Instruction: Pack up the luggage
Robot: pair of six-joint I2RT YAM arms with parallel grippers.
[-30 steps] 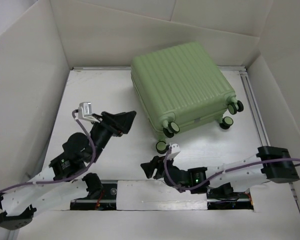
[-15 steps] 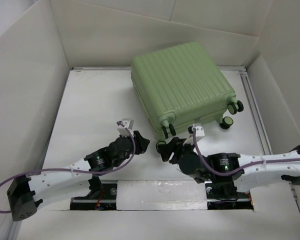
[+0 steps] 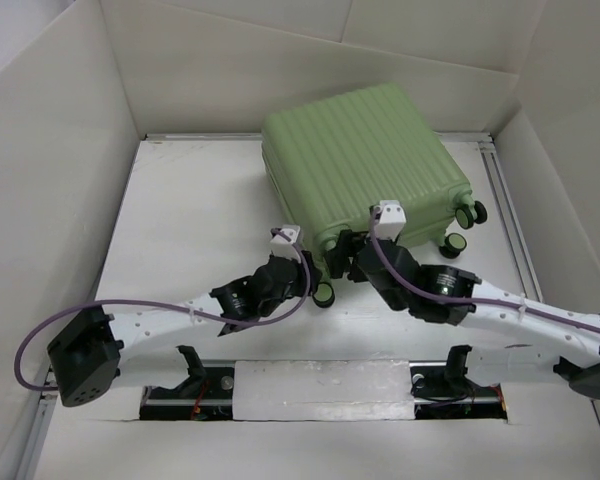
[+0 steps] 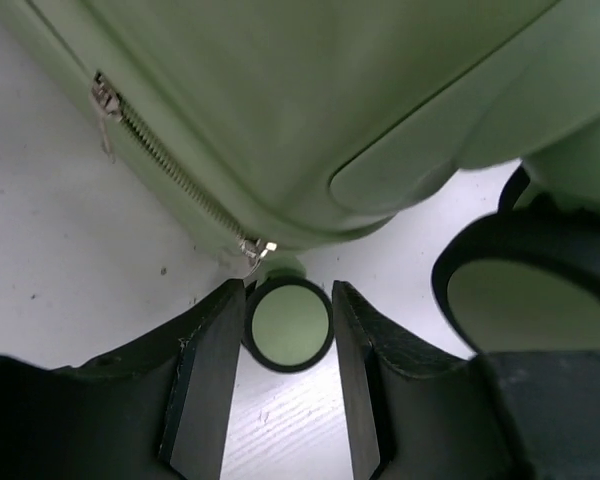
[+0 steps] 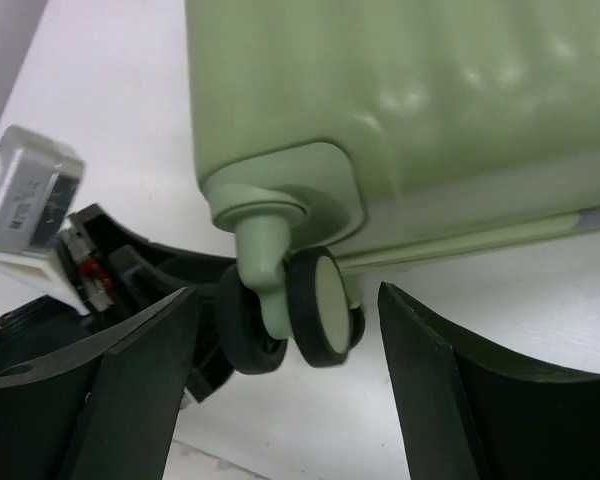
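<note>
The left gripper (image 4: 286,300) is narrowed around a small wheel (image 4: 288,330), contact unclear; the right gripper (image 5: 288,300) gapes wide astride a twin caster (image 5: 320,305). Both wheels belong to the luggage (image 3: 365,160), lying closed far back on the table (image 3: 200,200).

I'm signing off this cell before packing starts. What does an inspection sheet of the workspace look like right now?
Surface: white table, a few small dark specks near the suitcase.
Job's things: luggage lying flat at the back, just right of centre, closed, zipper shut, wheels towards the arms.
Clutter: nothing seen.
Grippers: left gripper open, fingers either side of a small wheel, contact unclear; right gripper open, astride a double caster, not touching it.
Cables: purple cables run along both arms, apart from the luggage.
Surroundings: white walls on three sides; a rail along the table's right edge.
</note>
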